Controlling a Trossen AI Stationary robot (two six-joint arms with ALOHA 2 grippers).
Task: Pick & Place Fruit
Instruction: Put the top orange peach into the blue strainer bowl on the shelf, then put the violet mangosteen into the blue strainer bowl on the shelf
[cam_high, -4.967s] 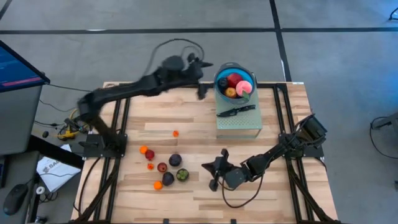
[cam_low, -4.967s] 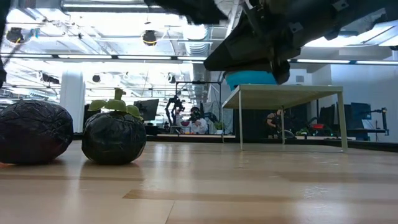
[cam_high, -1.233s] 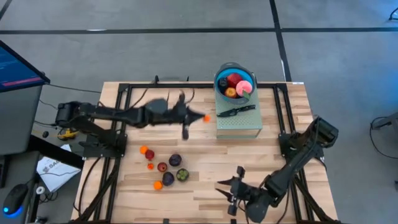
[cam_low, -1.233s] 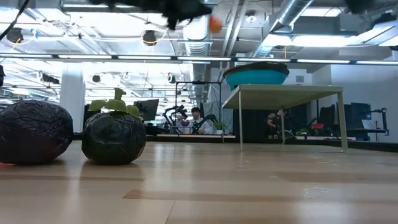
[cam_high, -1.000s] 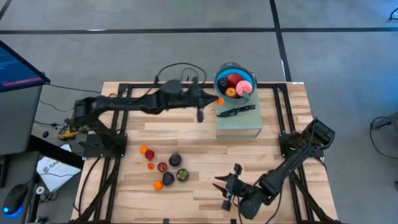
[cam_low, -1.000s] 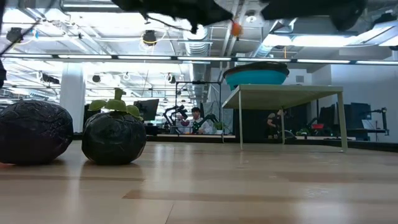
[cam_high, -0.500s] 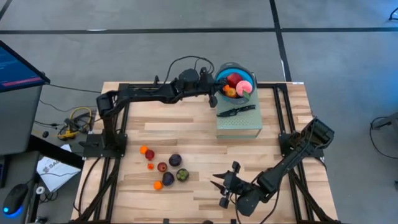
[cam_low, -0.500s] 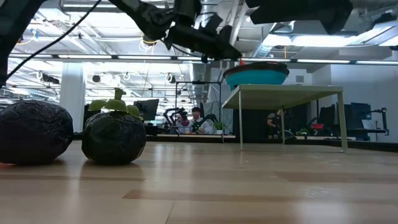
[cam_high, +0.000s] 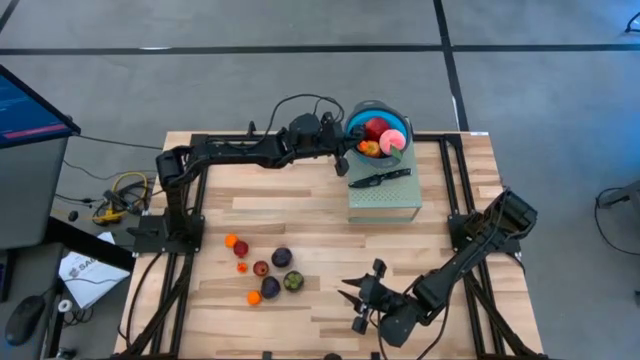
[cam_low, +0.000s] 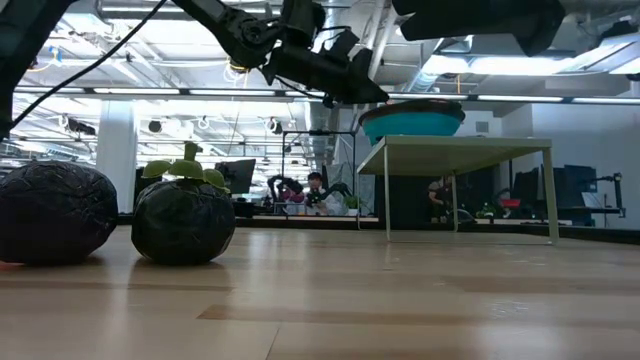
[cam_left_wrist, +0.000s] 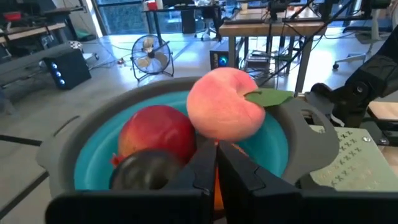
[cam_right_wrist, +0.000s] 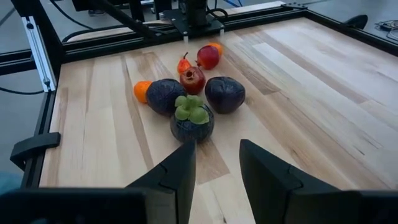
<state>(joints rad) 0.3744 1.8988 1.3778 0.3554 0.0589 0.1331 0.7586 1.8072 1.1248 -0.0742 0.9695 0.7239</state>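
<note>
Hovering at the bowl rim, the left pincer is now seen clenched on nothing, the tiny orange fruit, carried across from mid-desk, already in the bowl; release is judged next. Remaining fruit lies at seven o'clock, the right pincer waiting nearby, part-open, empty.

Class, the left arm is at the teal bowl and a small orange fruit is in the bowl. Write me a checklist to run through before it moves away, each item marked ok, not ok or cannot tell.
1. Left gripper over the grey-rimmed teal bowl: ok.
2. Fingers free of the small orange fruit: ok.
3. Room in the bowl beside the pink peach, red round fruit and dark fruit: cannot tell.
4. Black knife on the pale green stand, apart from the bowl: ok.
5. Right gripper away, at the wooden table's near edge: ok.
</note>
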